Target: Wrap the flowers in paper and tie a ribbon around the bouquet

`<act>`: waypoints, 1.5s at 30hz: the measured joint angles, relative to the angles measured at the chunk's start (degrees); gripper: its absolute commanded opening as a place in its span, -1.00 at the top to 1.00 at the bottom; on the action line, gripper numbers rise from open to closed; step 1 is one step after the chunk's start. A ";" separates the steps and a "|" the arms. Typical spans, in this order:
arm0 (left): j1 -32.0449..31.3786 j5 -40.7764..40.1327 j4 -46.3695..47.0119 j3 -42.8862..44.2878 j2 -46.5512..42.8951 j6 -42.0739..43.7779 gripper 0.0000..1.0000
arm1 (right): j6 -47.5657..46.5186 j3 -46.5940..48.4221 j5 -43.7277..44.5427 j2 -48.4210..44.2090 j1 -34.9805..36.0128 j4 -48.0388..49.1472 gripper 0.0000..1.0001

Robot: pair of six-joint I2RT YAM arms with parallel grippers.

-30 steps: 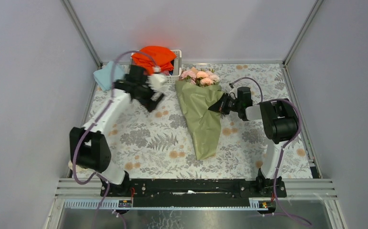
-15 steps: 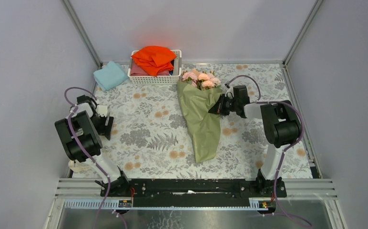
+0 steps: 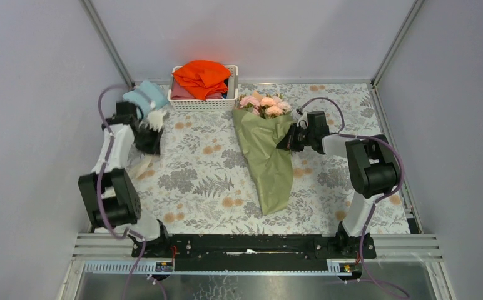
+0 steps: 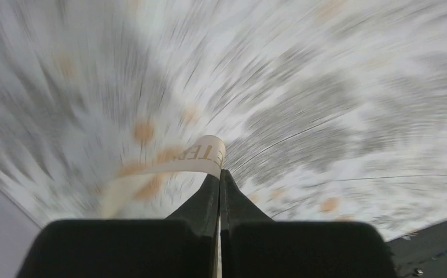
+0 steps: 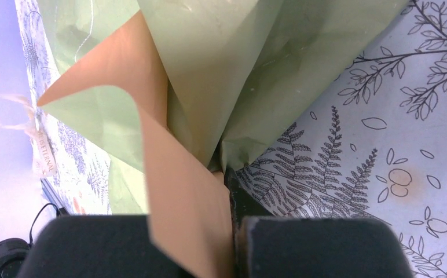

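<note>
Ribbon in hand, bouquet pinned for tying.
My left jaws are closed on the long cream satin ribbon (image 4: 204, 157), now lifted far-left over the floral tabletop (image 3: 208, 181); half a second ago that arm sat lower. My right jaws pinch the olive-green paper cone bouquet (image 3: 265, 156) at mid-tabletop. Next I carry the ribbon across.

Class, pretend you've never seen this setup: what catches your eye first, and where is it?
The green paper bouquet lies in the middle, pink flowers at its far end, with the right gripper pinching its edge. Behind it, a bright orange cloth sits piled in a white basket at the far edge. On the left side, the left gripper is shut on a cream ribbon.
</note>
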 measured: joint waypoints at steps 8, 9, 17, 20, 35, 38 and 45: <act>-13.16 33.31 -14.08 45.31 -14.88 0.55 1.00 | -0.48 1.03 1.57 -0.42 0.00 -3.67 1.00; -12.98 35.93 -15.58 49.66 -15.39 0.24 1.00 | -0.50 1.22 1.60 -0.42 0.00 -3.91 1.00; -14.40 46.99 -28.72 54.27 -18.51 4.31 1.00 | -0.68 2.16 2.16 -0.48 0.00 -5.35 1.00; -18.84 47.80 -30.73 40.83 -18.38 8.87 1.00 | -0.63 3.30 2.19 -0.48 0.00 -6.47 1.00; -85.13 19.74 -10.86 20.13 2.40 4.85 1.00 | 1.88 19.47 2.80 2.08 0.00 -18.75 1.00; -92.72 13.79 -8.37 23.04 10.78 6.60 1.00 | 3.56 21.66 2.71 2.12 0.00 -19.96 1.00; -94.31 -3.26 2.10 24.79 18.62 11.52 1.00 | 5.81 23.39 2.25 2.01 0.00 -20.85 1.00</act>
